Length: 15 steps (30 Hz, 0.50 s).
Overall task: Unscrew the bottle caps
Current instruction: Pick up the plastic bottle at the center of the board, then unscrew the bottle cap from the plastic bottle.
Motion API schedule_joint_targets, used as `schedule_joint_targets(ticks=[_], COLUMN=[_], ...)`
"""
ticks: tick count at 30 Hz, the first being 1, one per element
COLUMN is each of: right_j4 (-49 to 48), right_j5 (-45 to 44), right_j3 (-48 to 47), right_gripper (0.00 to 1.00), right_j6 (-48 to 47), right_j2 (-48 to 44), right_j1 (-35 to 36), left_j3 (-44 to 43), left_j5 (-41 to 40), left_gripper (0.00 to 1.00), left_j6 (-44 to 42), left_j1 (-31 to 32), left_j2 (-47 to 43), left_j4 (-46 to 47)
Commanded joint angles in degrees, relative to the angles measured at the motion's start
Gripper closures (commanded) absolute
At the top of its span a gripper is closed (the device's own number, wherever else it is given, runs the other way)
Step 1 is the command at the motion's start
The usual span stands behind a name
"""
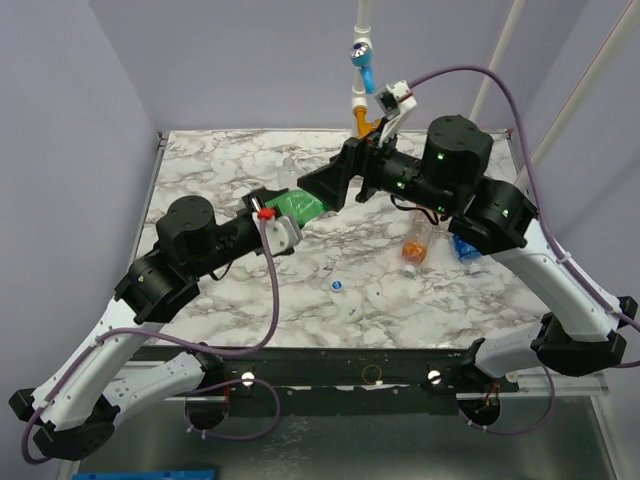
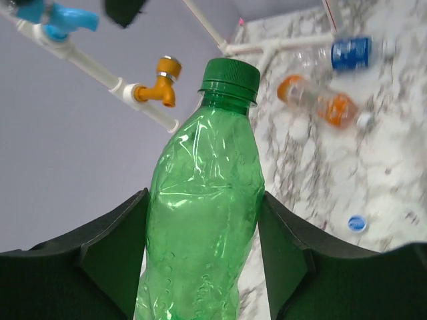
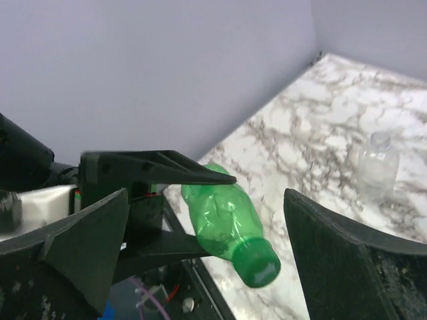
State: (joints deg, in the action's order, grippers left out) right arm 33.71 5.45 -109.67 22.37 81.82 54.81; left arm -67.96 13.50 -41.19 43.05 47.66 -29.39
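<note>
Left end effector [image 2: 200, 227] grips the green bottle [image 2: 200, 173]; seen from above, its long axis points toward two o'clock, green cap [image 3: 259, 264] facing the wide-open right end effector [image 3: 205, 200].

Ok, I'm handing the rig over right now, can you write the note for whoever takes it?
Left gripper: shut on the green bottle, held off the table.
Right gripper: open wide, facing the green cap, not touching it.
Elsewhere: orange bottle and blue-label bottle lie side by side on the right; clear bottle stands at the far side.
Done: one loose blue cap lies on the table.
Left: green cap is on; the other bottles' caps are unclear.
</note>
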Motion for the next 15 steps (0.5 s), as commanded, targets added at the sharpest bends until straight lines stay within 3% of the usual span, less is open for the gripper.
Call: schedule_joint_targets(ticks=[1,5,10,15], right_j4=[-14.41,-17.03,-21.95,-27.23], right_j5=[-9.74,-10.81,-9.40,-7.31], right_j3=[6.44,4.37,4.50,5.13], right_gripper=[0.00,0.00,0.06,0.28], right_j6=[-2.13,-2.49,-0.81,-0.16], right_j2=[-3.12,-2.03,-0.93,0.72], right_j1=[0.48,0.48,0.49,0.48], left_j3=[-7.20,-11.24,-10.60,-9.06], left_j5=[-7.55,-6.95,-3.75,-2.92], left_gripper=[1.00,1.00,1.00,1.00], left_j6=[27.31,36.83,40.74,40.93], left_j1=[-0.36,-1.69,-2.50,-2.66], left_j2=[2.75,4.71,4.58,3.29], left_j4=[12.32,13.61,16.63,17.19])
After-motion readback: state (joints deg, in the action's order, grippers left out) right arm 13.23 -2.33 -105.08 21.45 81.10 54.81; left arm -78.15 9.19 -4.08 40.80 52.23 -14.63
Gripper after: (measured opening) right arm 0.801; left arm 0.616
